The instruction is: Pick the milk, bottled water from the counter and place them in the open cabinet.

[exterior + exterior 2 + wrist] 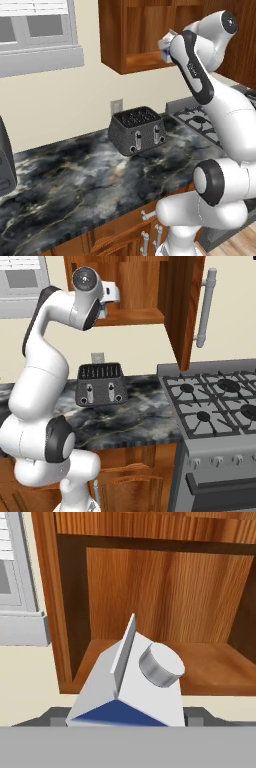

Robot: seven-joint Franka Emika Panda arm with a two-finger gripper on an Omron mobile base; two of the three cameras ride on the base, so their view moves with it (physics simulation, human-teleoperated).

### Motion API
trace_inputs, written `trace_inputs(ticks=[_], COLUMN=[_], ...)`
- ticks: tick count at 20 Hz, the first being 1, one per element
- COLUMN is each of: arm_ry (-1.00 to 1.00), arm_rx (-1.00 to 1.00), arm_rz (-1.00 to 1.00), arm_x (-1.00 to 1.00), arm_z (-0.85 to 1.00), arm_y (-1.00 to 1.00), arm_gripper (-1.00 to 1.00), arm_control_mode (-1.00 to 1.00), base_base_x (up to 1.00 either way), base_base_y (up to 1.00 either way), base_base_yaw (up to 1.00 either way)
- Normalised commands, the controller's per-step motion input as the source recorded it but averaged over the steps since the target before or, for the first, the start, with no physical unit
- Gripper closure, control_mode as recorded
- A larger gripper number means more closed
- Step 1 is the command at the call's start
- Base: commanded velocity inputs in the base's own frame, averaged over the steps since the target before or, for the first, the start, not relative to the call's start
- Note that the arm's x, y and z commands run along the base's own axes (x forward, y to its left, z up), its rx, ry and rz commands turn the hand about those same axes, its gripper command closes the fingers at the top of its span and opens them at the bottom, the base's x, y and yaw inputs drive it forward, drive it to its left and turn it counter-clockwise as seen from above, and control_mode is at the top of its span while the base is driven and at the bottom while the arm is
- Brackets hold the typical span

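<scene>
My gripper (125, 719) is shut on the milk (131, 687), a white gable-top carton with a grey round cap and a dark blue band. The carton is held tilted, just in front of the open cabinet (165, 597) and a little above its bare wooden shelf (215, 667). In the left base view the gripper (167, 47) is raised at the cabinet's (130, 35) lower front edge, and a corner of the milk (164, 46) peeks out past the arm. The marbled counter (75, 185) lies far below. The bottled water is out of view.
A dark toaster (137, 130) stands at the back of the counter under the cabinet. The cabinet door (182, 306) hangs open to the right with a silver handle (205, 306). A gas stove (215, 401) adjoins the counter on the right. A window (35, 30) is at left.
</scene>
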Motion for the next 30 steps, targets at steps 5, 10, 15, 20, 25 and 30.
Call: trace_inputs(ticks=[5,10,15,20,25,30], arm_ry=[0.0,0.0,0.0,0.0,-0.01,-0.01], arm_rx=[0.0,0.02,0.01,0.01,0.0,0.0], arm_rz=[0.0,0.0,0.0,0.0,0.0,0.0], arm_x=[0.41,0.42,0.42,0.35,0.41,0.47], arm_z=[-0.13,-0.13,-0.19,-0.18,-0.16,-0.17], arm_y=[0.0,0.0,0.0,0.0,0.0,0.0], arm_gripper=[1.0,1.0,1.0,1.0,1.0,1.0], arm_control_mode=[-1.0,-1.0,-1.0,-1.0,-1.0,-1.0], base_base_x=[0.0,0.0,0.0,0.0,0.0,0.0], base_base_y=[0.0,0.0,0.0,0.0,0.0,0.0], base_base_yaw=[0.0,0.0,0.0,0.0,0.0,0.0])
